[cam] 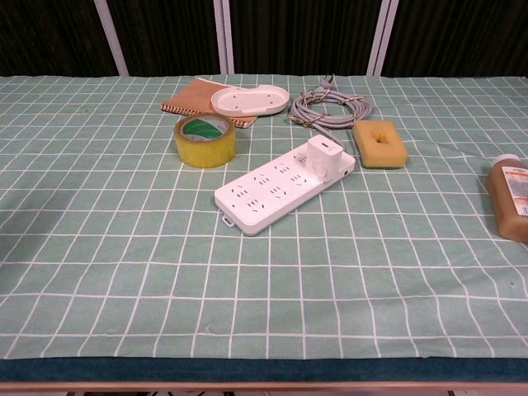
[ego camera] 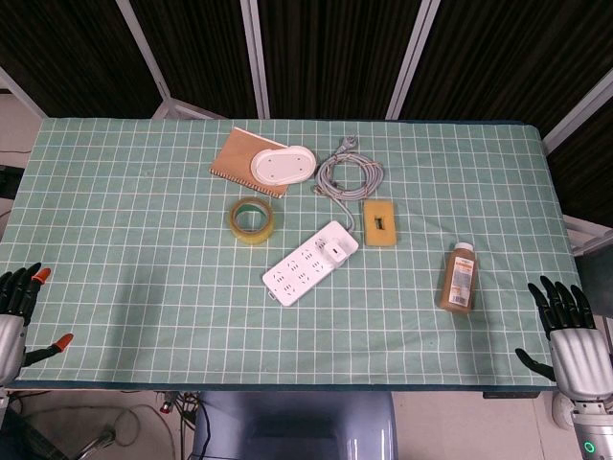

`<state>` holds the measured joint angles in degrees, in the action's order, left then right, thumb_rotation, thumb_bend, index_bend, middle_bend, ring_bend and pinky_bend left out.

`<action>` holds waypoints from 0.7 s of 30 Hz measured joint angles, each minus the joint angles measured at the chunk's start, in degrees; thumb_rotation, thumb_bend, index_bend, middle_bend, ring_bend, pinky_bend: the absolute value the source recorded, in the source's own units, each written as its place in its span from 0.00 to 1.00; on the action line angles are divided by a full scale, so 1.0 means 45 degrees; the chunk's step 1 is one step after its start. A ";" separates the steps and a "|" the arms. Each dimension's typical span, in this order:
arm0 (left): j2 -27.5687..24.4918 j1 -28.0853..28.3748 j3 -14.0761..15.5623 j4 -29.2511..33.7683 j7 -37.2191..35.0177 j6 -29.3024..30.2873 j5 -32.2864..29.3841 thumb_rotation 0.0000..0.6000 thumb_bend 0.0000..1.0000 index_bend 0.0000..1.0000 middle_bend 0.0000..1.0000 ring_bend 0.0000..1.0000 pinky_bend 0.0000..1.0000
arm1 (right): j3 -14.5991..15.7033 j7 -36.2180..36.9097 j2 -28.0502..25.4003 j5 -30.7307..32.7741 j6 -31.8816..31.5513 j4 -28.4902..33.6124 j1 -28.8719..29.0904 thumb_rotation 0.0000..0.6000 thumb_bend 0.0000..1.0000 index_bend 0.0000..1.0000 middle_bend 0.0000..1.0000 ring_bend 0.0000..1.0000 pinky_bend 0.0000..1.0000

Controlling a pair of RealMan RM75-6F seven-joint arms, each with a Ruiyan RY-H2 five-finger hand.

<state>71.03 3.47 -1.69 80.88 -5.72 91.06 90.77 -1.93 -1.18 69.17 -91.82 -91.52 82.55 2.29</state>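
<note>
My left hand (ego camera: 17, 316) shows at the table's front left corner, fingers spread, holding nothing. At the front right corner my right hand (ego camera: 570, 335) is likewise spread and empty, nearest the brown bottle (ego camera: 458, 278), which lies on the cloth a little to its left. Neither hand appears in the chest view. In the middle lies a white power strip (ego camera: 308, 263) with a white plug adapter (cam: 324, 156) in its far end. A roll of yellow tape (ego camera: 253, 219) sits left of it, a yellow sponge (ego camera: 379, 222) to its right.
A brown spiral notebook (ego camera: 237, 159) with a white oval tray (ego camera: 283, 166) on it lies at the back, beside a coiled grey cable (ego camera: 347, 173). The green checked tablecloth (ego camera: 124, 240) covers the whole table. Dark panels stand behind.
</note>
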 measured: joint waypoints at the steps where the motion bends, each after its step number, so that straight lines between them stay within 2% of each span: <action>1: 0.0005 0.0004 0.0000 -0.0004 0.0001 -0.0002 0.0001 1.00 0.00 0.00 0.00 0.00 0.01 | 0.0005 -0.0011 0.0005 -0.0022 0.0000 -0.0006 0.0003 1.00 0.14 0.00 0.00 0.00 0.00; 15: 0.0123 0.0088 0.0106 0.0037 0.0217 -0.0110 0.0166 1.00 0.00 0.00 0.00 0.00 0.01 | 0.0082 -0.0024 0.0033 -0.0114 0.0136 -0.0003 0.0035 1.00 0.14 0.00 0.00 0.00 0.00; 18: 0.0142 0.0116 0.0144 0.0080 0.0283 -0.0148 0.0224 1.00 0.04 0.00 0.00 0.00 0.01 | 0.0110 -0.0053 0.0055 -0.0205 0.0129 0.0001 0.0050 1.00 0.14 0.00 0.00 0.00 0.00; 21: 0.0137 0.0151 0.0188 0.0143 0.0367 -0.0206 0.0289 1.00 0.12 0.00 0.00 0.00 0.01 | 0.0143 -0.0081 0.0090 -0.0259 0.0147 -0.0014 0.0063 1.00 0.14 0.00 0.00 0.00 0.00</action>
<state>71.65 4.15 -0.84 81.52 -4.07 90.14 92.07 -1.29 -1.54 69.57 -92.99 -90.86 82.49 2.58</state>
